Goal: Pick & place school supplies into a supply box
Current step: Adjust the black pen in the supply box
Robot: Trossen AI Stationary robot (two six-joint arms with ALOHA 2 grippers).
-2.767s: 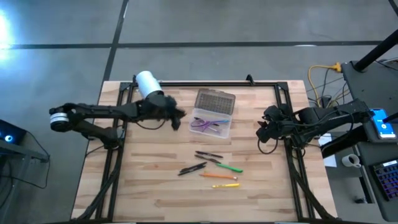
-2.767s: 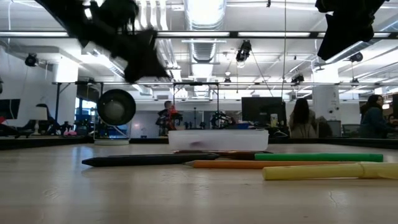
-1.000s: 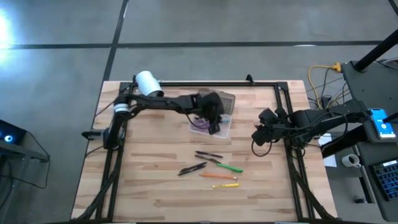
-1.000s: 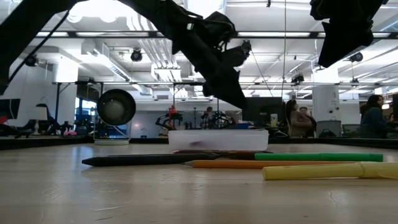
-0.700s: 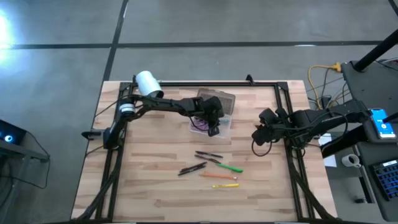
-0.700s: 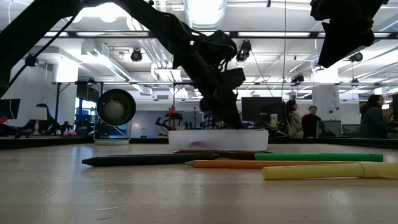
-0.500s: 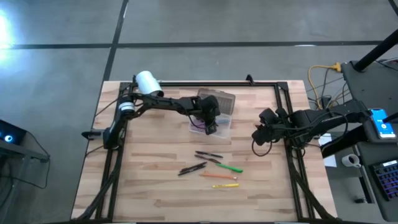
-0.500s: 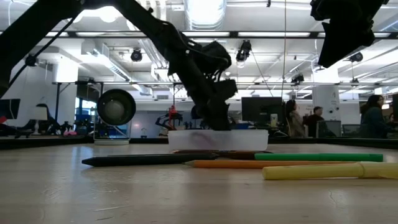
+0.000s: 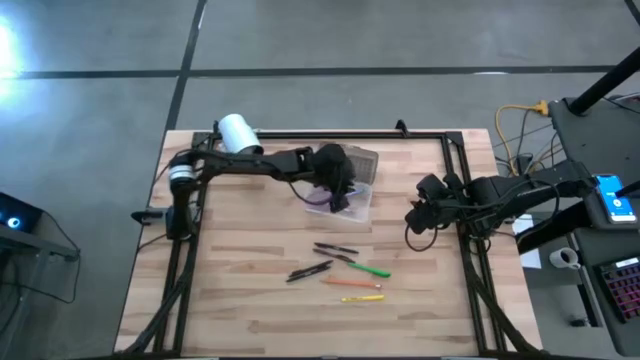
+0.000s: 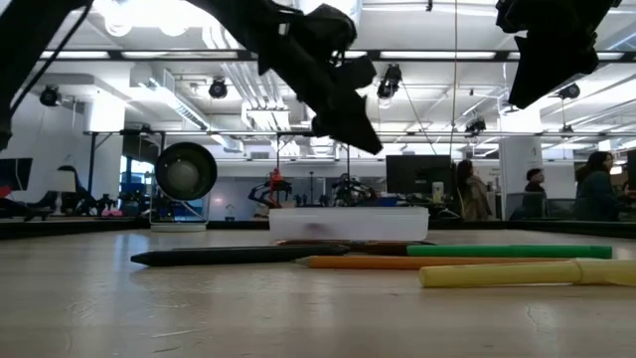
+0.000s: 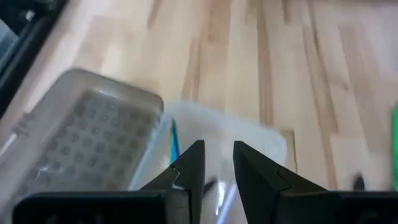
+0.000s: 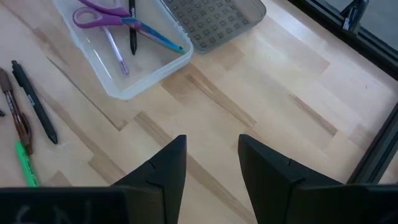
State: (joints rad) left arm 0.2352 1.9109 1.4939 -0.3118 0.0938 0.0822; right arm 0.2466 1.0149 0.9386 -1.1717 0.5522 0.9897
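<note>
Lying nearest on the wooden tabletop (image 9: 250,290), below the frame's middle in the high view, are the loose supplies: a yellow pen (image 9: 362,298), an orange pen (image 9: 350,284), a green pen (image 9: 371,268), a brown pen and a few black pens (image 9: 309,270). Just above them, near the centre, sits the clear supply box (image 9: 345,200), its grey lid (image 9: 347,162) folded open behind it. Inside, the right wrist view shows purple scissors (image 12: 102,14), a purple pen (image 12: 116,52) and a black pen (image 12: 132,26). The left gripper (image 9: 338,195) hangs directly over the box, its fingers (image 11: 190,169) only narrowly parted and holding nothing. The right gripper (image 9: 419,218) hovers at centre right, beside the box, fingers (image 12: 163,169) apart and empty. A white cup (image 9: 238,134) sits in the upper left corner.
</note>
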